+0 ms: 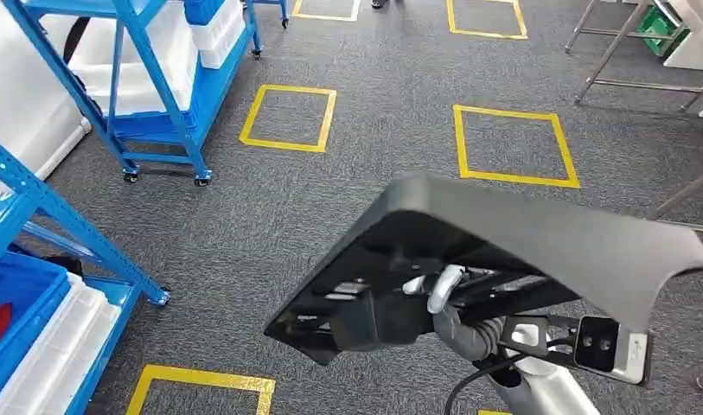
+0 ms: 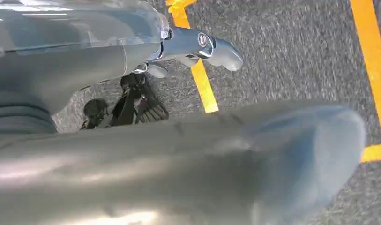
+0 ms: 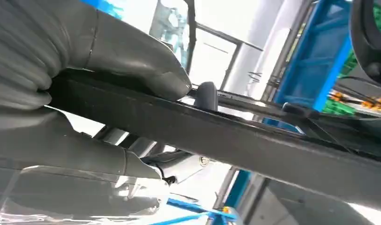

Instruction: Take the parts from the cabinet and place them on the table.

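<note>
Although partly hidden beneath it, right hand [image 1: 447, 316] grips the edge of a large matte-black moulded plastic part [image 1: 503, 233], carried above grey speckled carpet [image 1: 373, 147] with yellow tape squares. Left hand [image 2: 197, 47]: blurred, grasp unclear, cannot tell. Blue metal racks [image 1: 149, 95] cut off at frame edges.

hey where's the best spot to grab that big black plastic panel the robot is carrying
Probably the thin edge rail on the black panel, from its ribbed underside. The right robot hand already pinches that rail there, thumb over one face, fingers under the other. The broad curved outer face looks too wide to grip.
</note>
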